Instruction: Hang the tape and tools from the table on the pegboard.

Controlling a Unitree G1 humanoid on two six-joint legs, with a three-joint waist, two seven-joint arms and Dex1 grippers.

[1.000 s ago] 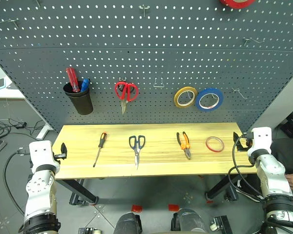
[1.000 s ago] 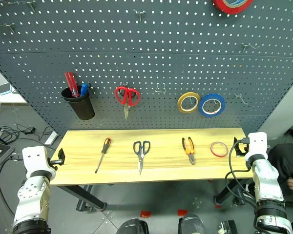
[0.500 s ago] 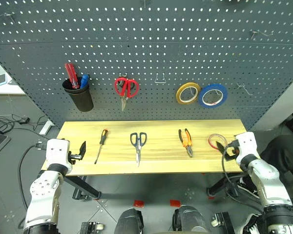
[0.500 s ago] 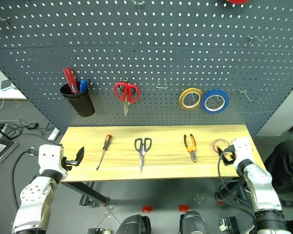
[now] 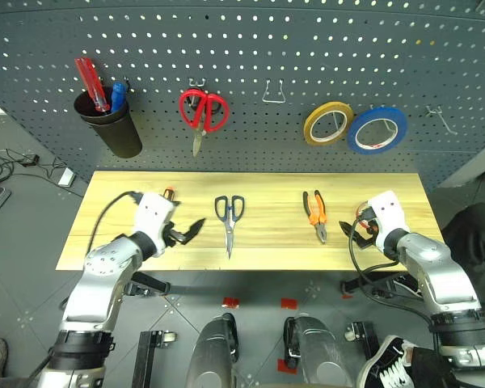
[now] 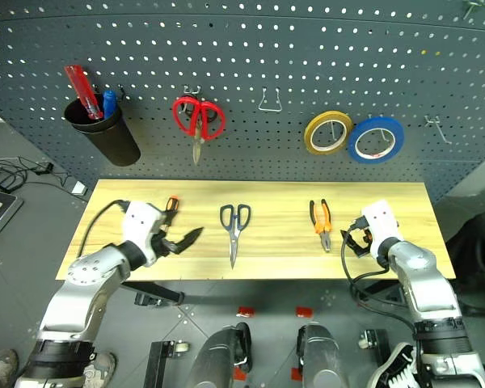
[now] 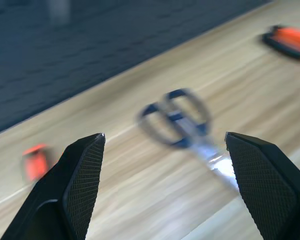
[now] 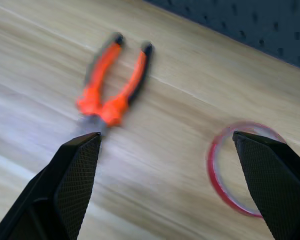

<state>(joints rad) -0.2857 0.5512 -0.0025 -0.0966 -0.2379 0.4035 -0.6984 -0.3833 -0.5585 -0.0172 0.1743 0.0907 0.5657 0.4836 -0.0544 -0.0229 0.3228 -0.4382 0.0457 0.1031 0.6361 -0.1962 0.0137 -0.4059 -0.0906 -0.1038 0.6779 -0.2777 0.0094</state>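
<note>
On the light wooden table lie dark-handled scissors, orange-and-black pliers and a thin red tape ring. The screwdriver is mostly hidden behind my left hand; only its black-and-orange handle end shows. My left gripper hovers open over the table's front part, pointing toward the scissors, with nothing between its fingers. My right gripper is open above the table between the pliers and the tape ring, holding nothing. The dark pegboard stands behind the table.
On the pegboard hang a black cup with red and blue handles in it, red-handled scissors, a yellow roll and a blue roll. Bare wire hooks sit between them. Cables lie on the floor at the left.
The camera has tilted down. My left gripper swung right from beyond the table's left end to over the screwdriver. My right gripper moved left over the tape ring. Both stayed open.
</note>
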